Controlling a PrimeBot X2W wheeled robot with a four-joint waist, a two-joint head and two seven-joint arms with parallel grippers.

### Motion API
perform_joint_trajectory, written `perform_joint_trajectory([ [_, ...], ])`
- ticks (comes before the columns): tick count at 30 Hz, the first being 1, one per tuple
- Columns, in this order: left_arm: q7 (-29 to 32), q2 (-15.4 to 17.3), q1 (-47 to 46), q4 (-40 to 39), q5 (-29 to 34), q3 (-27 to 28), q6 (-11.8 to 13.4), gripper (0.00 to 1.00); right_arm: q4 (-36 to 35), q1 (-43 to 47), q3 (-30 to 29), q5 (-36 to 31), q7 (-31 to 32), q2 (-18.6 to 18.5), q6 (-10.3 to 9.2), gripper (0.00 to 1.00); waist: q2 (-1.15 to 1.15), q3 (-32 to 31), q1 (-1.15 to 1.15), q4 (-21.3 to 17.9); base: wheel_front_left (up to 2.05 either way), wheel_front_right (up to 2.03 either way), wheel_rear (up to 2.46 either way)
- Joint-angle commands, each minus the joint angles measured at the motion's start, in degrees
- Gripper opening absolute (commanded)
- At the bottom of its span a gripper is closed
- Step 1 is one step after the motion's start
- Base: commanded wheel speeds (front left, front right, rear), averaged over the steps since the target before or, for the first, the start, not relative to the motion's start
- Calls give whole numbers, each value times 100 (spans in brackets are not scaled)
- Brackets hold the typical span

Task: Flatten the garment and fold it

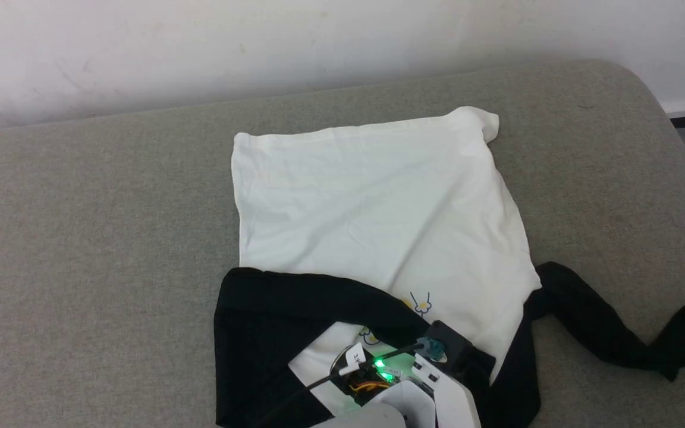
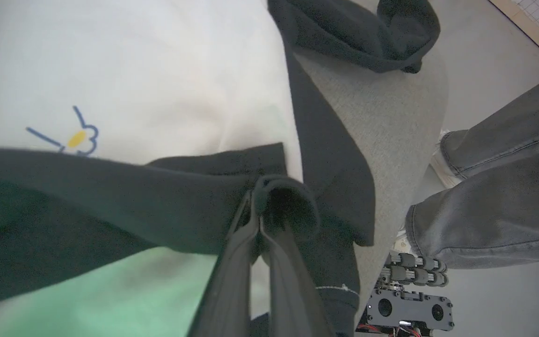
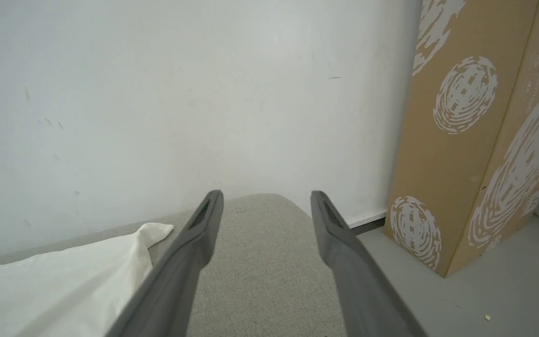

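Observation:
The garment lies on the grey padded surface, its white torso spread fairly flat toward the wall. One black sleeve is folded across the near end, just below the small yellow-and-blue chest print. The other black sleeve trails crumpled to the right. My left wrist hovers over the near end. In the left wrist view my left gripper is shut on a fold of the black sleeve. My right gripper stands open and holds nothing, above the surface beside the white cloth.
A white wall runs behind the surface, which rounds off at the far right corner. A person's legs in grey jeans stand by the surface edge, near the robot's base. A tall cardboard box stands on the floor.

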Motion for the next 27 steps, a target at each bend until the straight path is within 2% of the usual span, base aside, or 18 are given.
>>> perform_joint_trajectory([
  [1,-13,-3,-60,61,-43,-24,-30,9,22,-74,10,-2,-18,11,-4,100,0,2,0,-9,0,0,0],
  [2,-28,-3,-52,92,-89,-31,-36,47,29,-79,4,-4,-18,11,-4,100,0,3,0,-8,0,0,0],
  [3,-55,-3,-59,108,-116,-37,-37,98,33,-82,-2,-6,-17,11,-4,100,0,3,0,-3,0,0,0],
  [11,-241,-4,-314,-383,-795,-11,-222,100,23,-62,-59,-16,14,11,-4,100,0,-97,0,221,0,0,0],
  [14,-290,-4,-523,-672,-1113,187,-328,100,-1,-29,-93,-27,36,11,-4,100,0,-174,0,348,0,0,0],
  [17,-512,39,-745,-967,-1260,597,-304,100,-31,15,-122,-23,60,11,-4,100,0,-259,0,476,0,0,0],
  [20,-1009,378,-909,-1383,-1192,1131,-165,100,-56,49,-87,-10,87,11,-4,100,0,-320,0,553,0,0,0],
  [22,-1439,760,-976,-1708,-963,1424,-27,100,-70,61,-50,-6,98,11,-4,100,0,-350,0,580,0,0,0],
  [27,-2184,1790,-527,-2545,-585,2284,565,100,-70,82,58,-6,101,11,-4,100,0,-419,0,615,0,0,0],
])
